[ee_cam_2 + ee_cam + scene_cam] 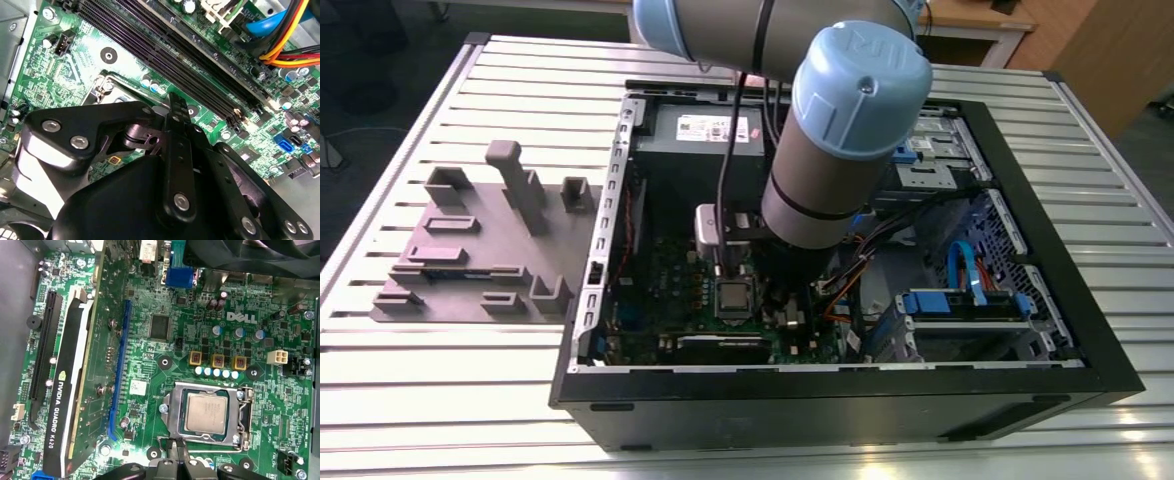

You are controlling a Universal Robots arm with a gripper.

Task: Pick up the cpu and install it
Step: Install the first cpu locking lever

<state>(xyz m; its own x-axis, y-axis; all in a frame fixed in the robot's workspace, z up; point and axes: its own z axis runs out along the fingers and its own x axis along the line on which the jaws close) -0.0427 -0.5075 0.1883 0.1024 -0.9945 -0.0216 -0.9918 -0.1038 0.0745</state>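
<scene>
Already the cpu (207, 413) sits in its socket frame (172, 412), the end effector (178, 456) closed, holding nothing.

cpu (206, 412): you see a brushed silver-grey metal top, dull sheen.
socket frame (170, 412): bright bare metal, shiny on its edges.
motherboard (150, 365): your green board looks glossy, lacquered.
gripper (172, 120): matt black, smooth, with shiny metal screw heads.
arm (847, 120): smooth grey metal tube, pale blue plastic cap, satin.
tray (467, 250): matt mauve-grey plastic.
table (440, 380): ribbed pale metal, lightly reflective.
computer case (854, 400): matt black outside.
</scene>
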